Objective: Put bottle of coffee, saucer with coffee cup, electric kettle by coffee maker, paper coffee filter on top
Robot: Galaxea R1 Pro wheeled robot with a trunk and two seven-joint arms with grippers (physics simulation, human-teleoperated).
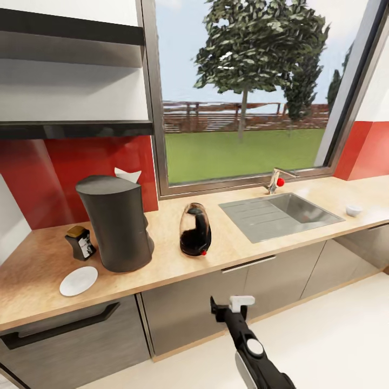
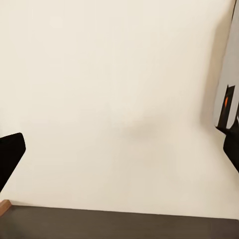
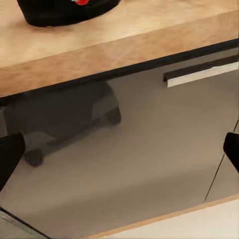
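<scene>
The dark grey coffee maker (image 1: 116,224) stands on the wooden countertop (image 1: 43,270). Left of it sits the small bottle of coffee (image 1: 80,243), and the white saucer (image 1: 79,281) lies in front. A white paper filter (image 1: 127,174) peeks out behind the maker's top. To the maker's right stands the black and glass electric kettle (image 1: 195,229), its base (image 3: 64,10) also in the right wrist view. The white coffee cup (image 1: 354,209) sits far right, beyond the sink. My right gripper (image 1: 229,306) (image 3: 119,154) hangs open and empty below the counter edge, facing a cabinet door. My left gripper (image 2: 119,154) is open over pale floor.
A steel sink (image 1: 281,213) with a faucet (image 1: 276,181) is set in the counter under the window. Dark shelves (image 1: 75,129) hang at upper left above the red backsplash. Grey cabinet fronts (image 3: 124,149) with bar handles (image 3: 199,77) run below the counter.
</scene>
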